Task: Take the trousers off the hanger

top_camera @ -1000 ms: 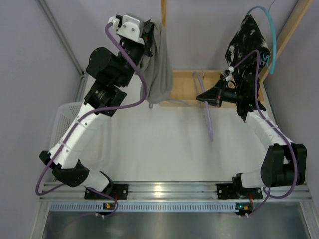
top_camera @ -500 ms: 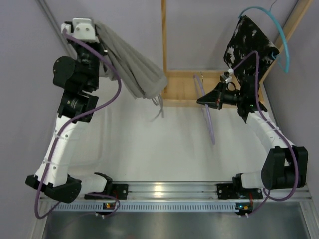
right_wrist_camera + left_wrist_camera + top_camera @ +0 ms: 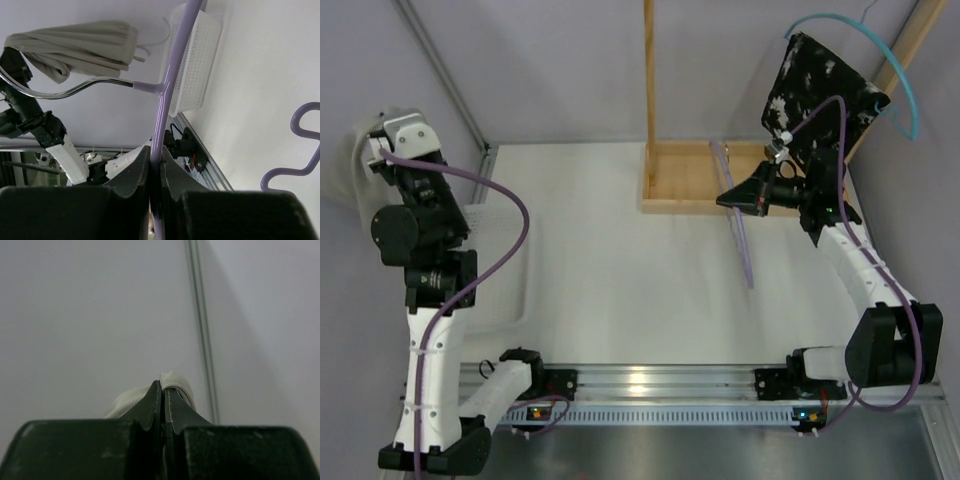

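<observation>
while the left gripper [image 3: 163,392] pinches a fold of the pale trousers [image 3: 175,382] shut between its fingertips, the cloth sits bunched at the far left wall [image 3: 360,70], well apart from the lilac hanger [image 3: 741,225]. right gripper [image 3: 155,165] clamps the hanger's bar, near the wooden frame [image 3: 649,100]. open tabletop [image 3: 620,290] between the 2 arms; white basket [image 3: 196,60] beside the left arm [image 3: 432,330]. left arm reared upright, right arm [image 3: 855,255] reaching inward.

Pale beige ribbed trousers [image 3: 75,45]; lilac hanger [image 3: 167,75] with chrome hook; white perforated basket [image 3: 197,60]; black garment [image 3: 820,85] speckled white, on teal hanger [image 3: 902,75]; light wooden frame [image 3: 648,80].
</observation>
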